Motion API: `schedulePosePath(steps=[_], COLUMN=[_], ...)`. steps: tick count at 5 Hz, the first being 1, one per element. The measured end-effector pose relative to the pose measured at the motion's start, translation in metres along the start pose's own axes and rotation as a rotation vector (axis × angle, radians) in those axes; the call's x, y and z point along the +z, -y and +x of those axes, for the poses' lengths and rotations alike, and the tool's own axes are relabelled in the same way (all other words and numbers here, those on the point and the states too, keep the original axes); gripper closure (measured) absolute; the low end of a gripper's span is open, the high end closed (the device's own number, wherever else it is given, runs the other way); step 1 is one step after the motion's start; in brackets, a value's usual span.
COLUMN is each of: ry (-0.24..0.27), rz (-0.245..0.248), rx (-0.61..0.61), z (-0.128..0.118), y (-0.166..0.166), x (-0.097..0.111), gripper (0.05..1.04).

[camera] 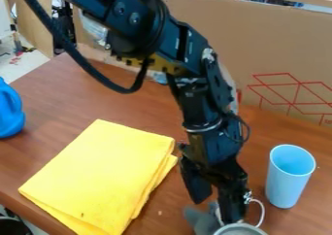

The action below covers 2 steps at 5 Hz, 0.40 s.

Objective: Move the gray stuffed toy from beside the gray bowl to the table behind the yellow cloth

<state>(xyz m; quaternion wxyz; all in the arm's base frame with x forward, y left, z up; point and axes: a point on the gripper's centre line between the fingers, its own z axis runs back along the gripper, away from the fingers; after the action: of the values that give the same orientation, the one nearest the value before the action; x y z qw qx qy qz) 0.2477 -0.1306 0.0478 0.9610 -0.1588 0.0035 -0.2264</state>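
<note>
Pail point(240, 225) sits at the view's bottom edge, just below and slightly right of the claw point(216, 207), whose fingers stand spread, its handle point(262, 212) curving up beside the right-hand finger in view.

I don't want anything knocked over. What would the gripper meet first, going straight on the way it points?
Probably the grey item just below the gripper, with the round grey container close beside it; depth is unclear from this one angle.
</note>
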Motion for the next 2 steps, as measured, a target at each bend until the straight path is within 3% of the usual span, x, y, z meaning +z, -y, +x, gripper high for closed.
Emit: schedulePosePath(steps=[2], ry=[-0.011], rz=[0.006], rx=[0.027], z=[-0.0005], y=[-0.0047], x=[-0.0091], gripper=[0.083])
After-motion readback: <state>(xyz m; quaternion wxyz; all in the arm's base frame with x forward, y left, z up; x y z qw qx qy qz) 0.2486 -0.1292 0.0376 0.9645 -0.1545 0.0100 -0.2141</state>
